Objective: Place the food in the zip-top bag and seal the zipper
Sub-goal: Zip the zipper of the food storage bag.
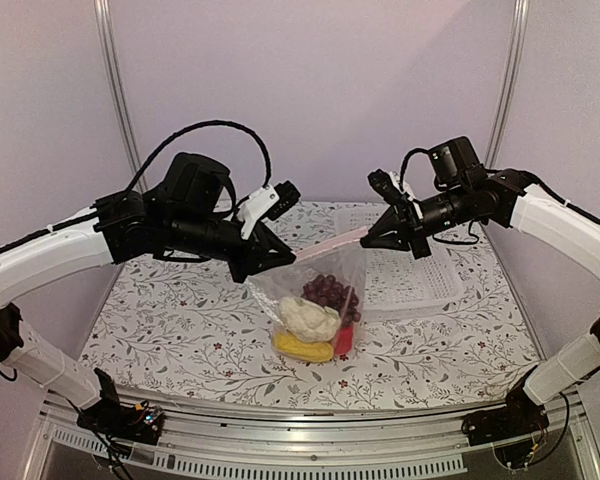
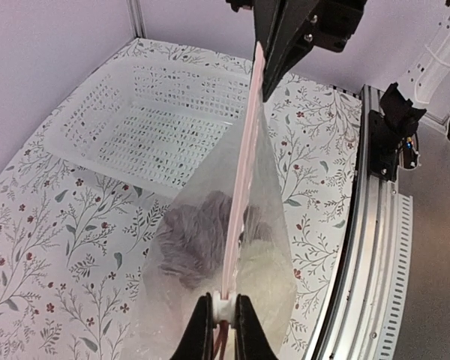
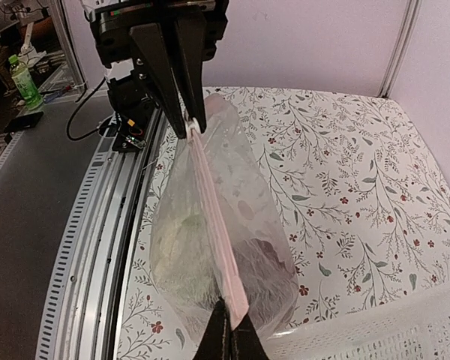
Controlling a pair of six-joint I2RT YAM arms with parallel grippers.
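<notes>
Zipper [image 1: 335, 241] was stretched between the jaws: left jaws pinched partway along it, right jaws on one end.

Clear zip-top bag [image 1: 315, 300] hung mid-table, its zipper [image 1: 330, 243] stretched taut between left gripper [image 1: 280, 260] and right gripper [image 1: 377, 238], both pinched on it, barring passage there, white basket [image 1: 420, 275] crowded just beside the bag's far right, table [image 1: 170, 320] lay open at left and along near edge.
</notes>
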